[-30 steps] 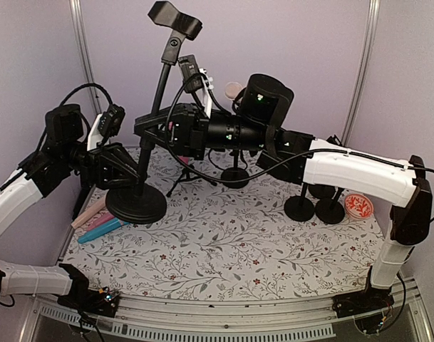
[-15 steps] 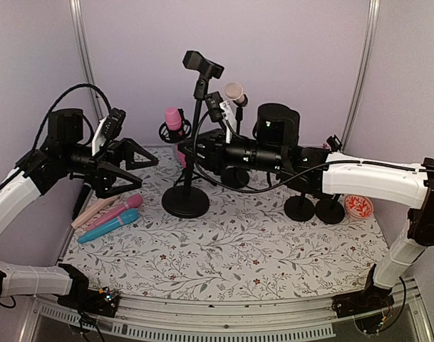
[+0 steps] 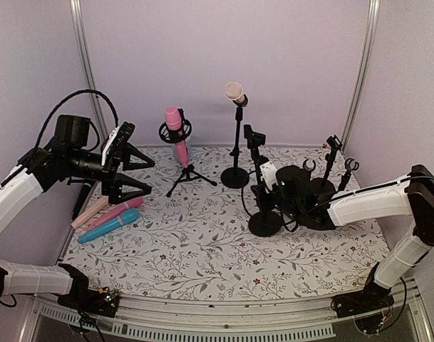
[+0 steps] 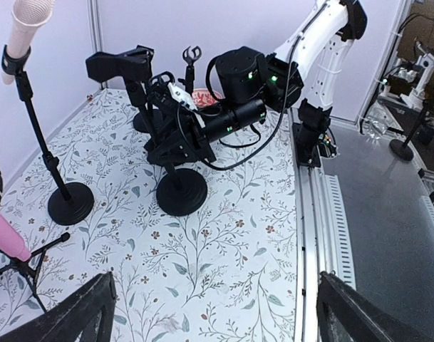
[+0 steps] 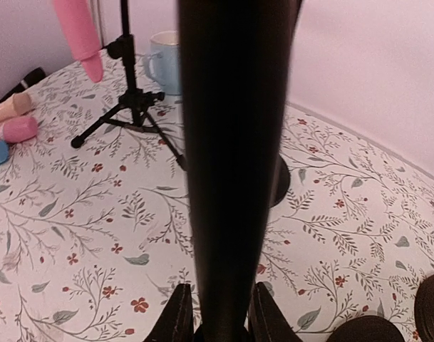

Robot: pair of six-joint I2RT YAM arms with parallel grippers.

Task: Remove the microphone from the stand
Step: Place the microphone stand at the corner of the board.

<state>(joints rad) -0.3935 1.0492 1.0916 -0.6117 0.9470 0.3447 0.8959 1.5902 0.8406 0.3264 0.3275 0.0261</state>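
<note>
A black stand (image 3: 256,171) with an empty clip (image 3: 254,135) rests its round base (image 3: 265,223) on the flowered cloth at centre right. My right gripper (image 3: 263,194) is shut on its pole (image 5: 234,164), low down, with a finger (image 5: 179,313) on each side. A pink microphone (image 3: 174,120) sits in a tripod stand (image 3: 188,174) at the back. A beige microphone (image 3: 234,91) sits in a tall stand (image 3: 236,153) beside it. My left gripper (image 3: 142,174) hangs open at the left, holding nothing, its fingers (image 4: 81,313) wide apart.
Three loose microphones, beige (image 3: 88,212), magenta (image 3: 117,211) and blue (image 3: 108,226), lie at the left edge. Empty stands (image 3: 332,153) are grouped at the back right behind my right arm. A blue mug (image 5: 167,71) stands behind the tripod. A metal rail (image 3: 224,313) runs along the front.
My left gripper opened and let go of the black stand, then stayed at the left. My right arm carried the stand from the left to centre right and lowered it onto the cloth.
</note>
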